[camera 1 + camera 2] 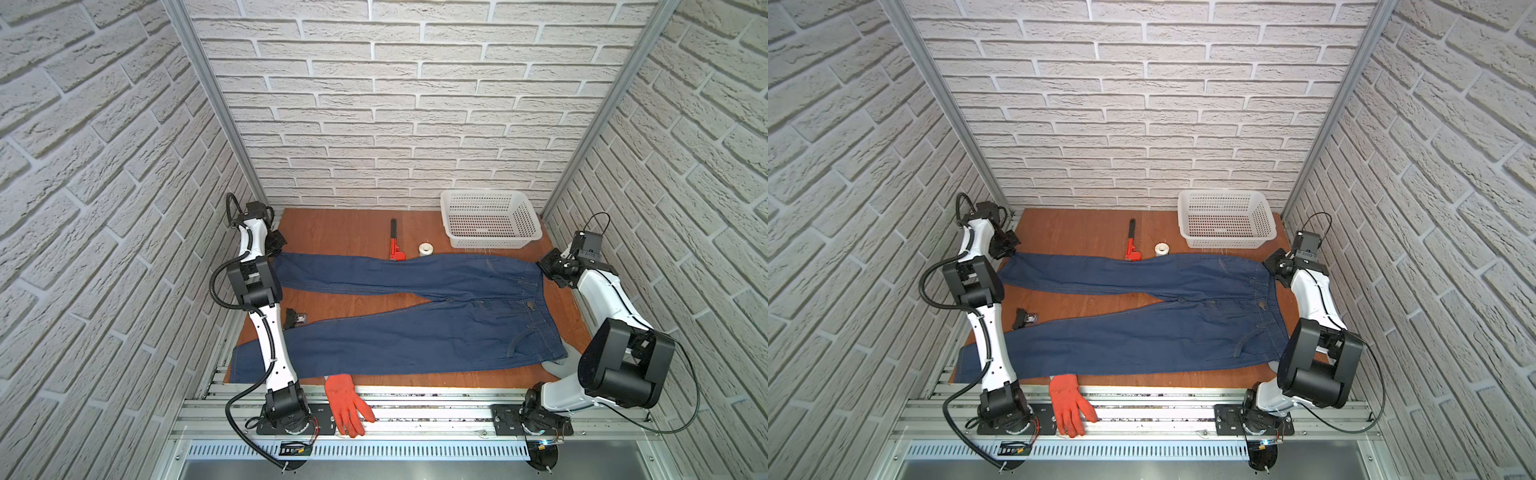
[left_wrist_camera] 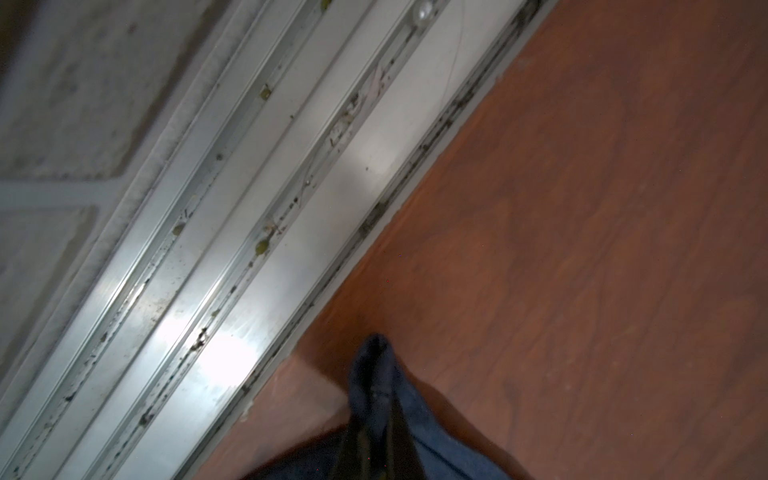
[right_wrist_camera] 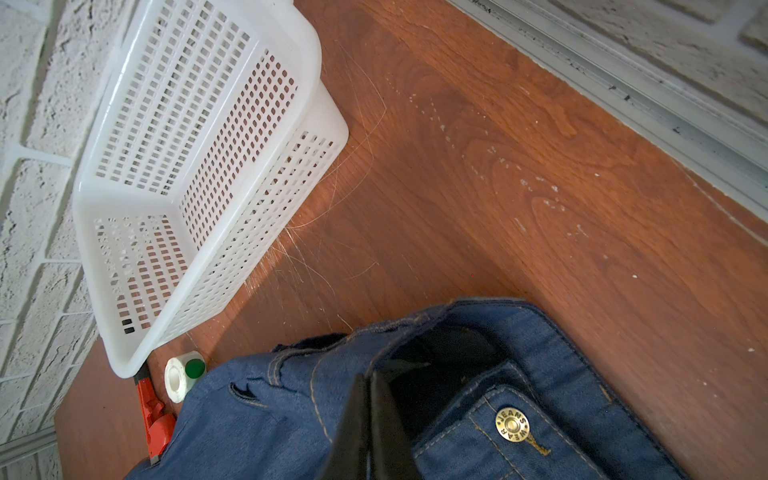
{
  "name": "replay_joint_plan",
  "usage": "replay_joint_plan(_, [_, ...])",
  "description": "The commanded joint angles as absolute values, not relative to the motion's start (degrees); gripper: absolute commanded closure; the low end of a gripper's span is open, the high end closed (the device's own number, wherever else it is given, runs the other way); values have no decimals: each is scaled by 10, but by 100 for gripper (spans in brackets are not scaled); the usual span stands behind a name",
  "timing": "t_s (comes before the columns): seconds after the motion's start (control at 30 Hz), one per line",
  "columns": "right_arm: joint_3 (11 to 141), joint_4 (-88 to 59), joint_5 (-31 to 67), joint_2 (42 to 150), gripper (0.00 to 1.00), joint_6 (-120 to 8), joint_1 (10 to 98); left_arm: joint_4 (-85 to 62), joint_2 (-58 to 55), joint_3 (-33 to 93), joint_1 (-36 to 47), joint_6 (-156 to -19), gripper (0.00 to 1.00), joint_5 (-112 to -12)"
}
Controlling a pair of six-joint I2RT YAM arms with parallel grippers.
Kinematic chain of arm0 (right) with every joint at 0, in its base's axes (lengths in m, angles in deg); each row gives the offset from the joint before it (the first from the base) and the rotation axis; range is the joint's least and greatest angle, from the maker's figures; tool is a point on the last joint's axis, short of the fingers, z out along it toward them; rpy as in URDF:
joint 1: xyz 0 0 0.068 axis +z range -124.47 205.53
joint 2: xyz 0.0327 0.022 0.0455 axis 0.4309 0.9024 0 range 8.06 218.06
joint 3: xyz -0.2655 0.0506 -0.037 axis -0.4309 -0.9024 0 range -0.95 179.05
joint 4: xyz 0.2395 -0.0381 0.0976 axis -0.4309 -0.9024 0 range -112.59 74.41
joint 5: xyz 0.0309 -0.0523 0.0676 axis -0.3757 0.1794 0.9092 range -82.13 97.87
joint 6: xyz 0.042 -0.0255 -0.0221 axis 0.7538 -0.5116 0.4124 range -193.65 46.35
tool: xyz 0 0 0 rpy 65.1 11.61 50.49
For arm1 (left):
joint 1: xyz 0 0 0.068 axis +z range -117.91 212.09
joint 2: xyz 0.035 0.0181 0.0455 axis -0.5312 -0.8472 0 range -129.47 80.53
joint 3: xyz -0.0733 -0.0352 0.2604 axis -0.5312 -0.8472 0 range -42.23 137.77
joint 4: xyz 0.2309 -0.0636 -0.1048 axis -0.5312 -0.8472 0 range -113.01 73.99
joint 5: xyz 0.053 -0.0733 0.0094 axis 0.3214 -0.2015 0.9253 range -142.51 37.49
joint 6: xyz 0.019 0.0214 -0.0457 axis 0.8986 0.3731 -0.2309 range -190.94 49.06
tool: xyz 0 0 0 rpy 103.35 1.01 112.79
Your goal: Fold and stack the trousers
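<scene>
1. well, the only writing i can read is "jeans wear", stamped round the brass waist button (image 3: 512,424) of the trousers (image 1: 415,336), seen in the right wrist view.
2. left gripper (image 1: 277,248) is pinched tight on the far leg's hem, at about 10 o'clock on the table (image 1: 332,232).
3. right gripper (image 1: 545,266) is clamped on the waistband, at about 2 o'clock.
4. trousers lie flat across the table, waist at 3 o'clock, legs running toward 9 o'clock.
5. white basket (image 1: 486,237) stands just beyond the waist, at 1 o'clock.
</scene>
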State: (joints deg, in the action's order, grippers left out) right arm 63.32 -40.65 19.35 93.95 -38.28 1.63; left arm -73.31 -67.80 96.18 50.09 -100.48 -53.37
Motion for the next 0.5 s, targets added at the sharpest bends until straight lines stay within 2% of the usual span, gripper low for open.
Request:
replay_joint_plan(0.0, [640, -400, 204, 913, 95, -384, 12, -633, -588, 891, 520, -1034, 100, -565])
replay_joint_plan(0.2, [640, -411, 212, 895, 95, -383, 12, -470, -448, 690, 550, -1080, 100, -624])
replay_joint_plan(0.47, [634, -432, 217, 865, 94, -386, 12, -279, -275, 445, 602, -1141, 100, -653])
